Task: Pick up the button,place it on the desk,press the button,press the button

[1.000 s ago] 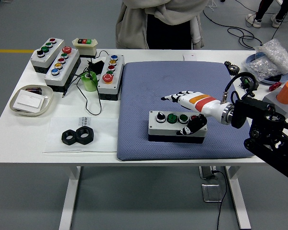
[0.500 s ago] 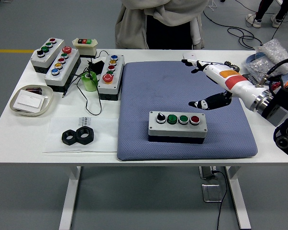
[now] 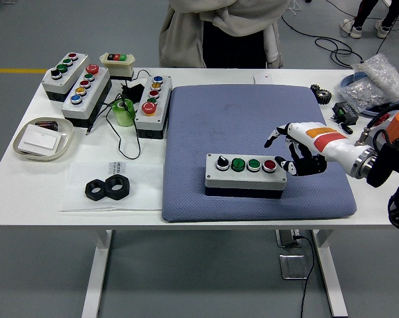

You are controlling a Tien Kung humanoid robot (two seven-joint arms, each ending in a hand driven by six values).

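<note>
Bright even overhead light, soft shadows (no glare), sharp focus.

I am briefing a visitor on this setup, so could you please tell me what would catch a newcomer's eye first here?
The blue mat filling the table's middle, with a grey button box near its front edge. The right hand, white with an orange stripe, hovers with curled fingers by the box's right end, next to the red button. At the far left sits a cluster of more button boxes, and a person stands behind the table.
</note>
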